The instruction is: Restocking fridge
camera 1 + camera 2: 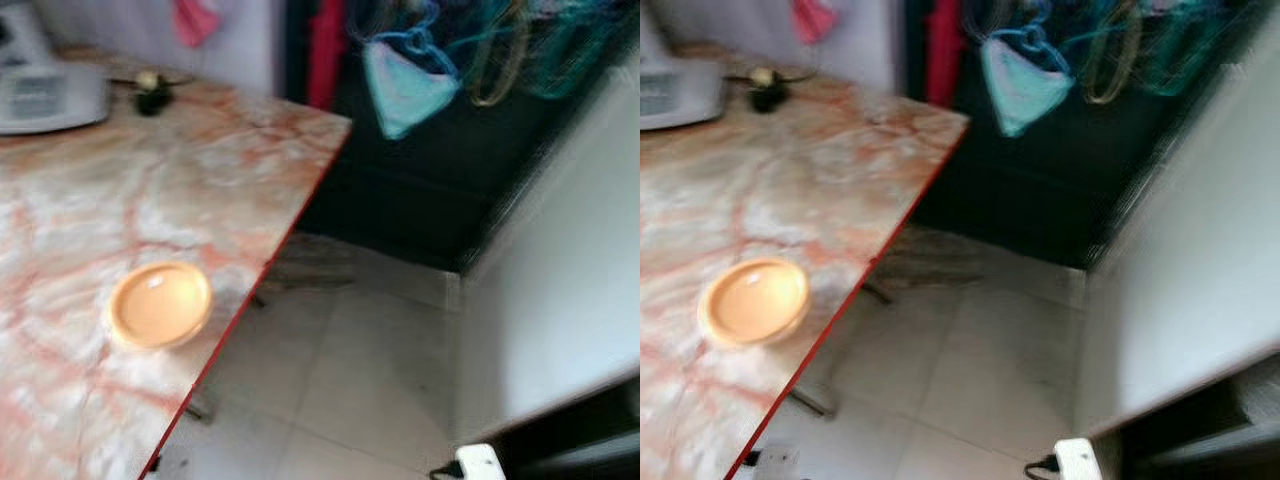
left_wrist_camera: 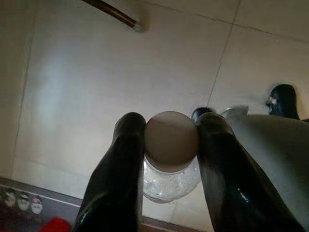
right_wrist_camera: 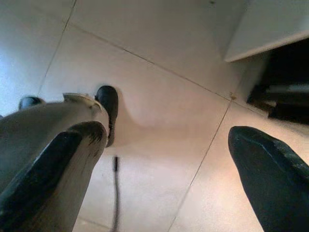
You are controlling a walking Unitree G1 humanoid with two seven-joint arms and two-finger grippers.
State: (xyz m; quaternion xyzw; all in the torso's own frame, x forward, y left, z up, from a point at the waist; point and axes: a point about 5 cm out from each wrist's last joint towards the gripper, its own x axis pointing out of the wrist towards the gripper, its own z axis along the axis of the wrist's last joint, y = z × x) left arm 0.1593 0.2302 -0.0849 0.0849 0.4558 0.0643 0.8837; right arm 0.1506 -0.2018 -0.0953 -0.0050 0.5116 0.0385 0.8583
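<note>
Left gripper (image 2: 170, 145): your two black fingers (image 2: 123, 159) are closed against a small clear bottle (image 2: 171, 169), one on each side just below its pale round cap (image 2: 171, 140). The cap sits level with the fingertips; the bubbled clear body hangs below it, away from the wrist.

Beyond the left gripper: pale floor tiles (image 2: 96, 72), well apart from the fingertips. Beside the right-hand finger in this view you see the robot's light grey leg (image 2: 275, 150) and a dark foot (image 2: 284, 99).

Right gripper (image 3: 169, 145): your fingers stand wide apart with nothing between them. Past the fingertips lies tiled floor, with a thin dark cable (image 3: 116, 188) on it. Next to one finger sits the grey leg with a black foot (image 3: 108, 108).

Head views, blurred: a marble-patterned table (image 1: 150, 180) with a red edge carries an orange plate (image 1: 160, 303) near that edge, a white appliance (image 1: 45, 95) at the far end and a small dark item (image 1: 150, 95) beside it.

Far side: a dark cabinet (image 1: 440, 190) with a light blue bag (image 1: 405, 90) hanging in front.

Right side: a large white panel (image 1: 570, 290); you cannot tell what it is.
</note>
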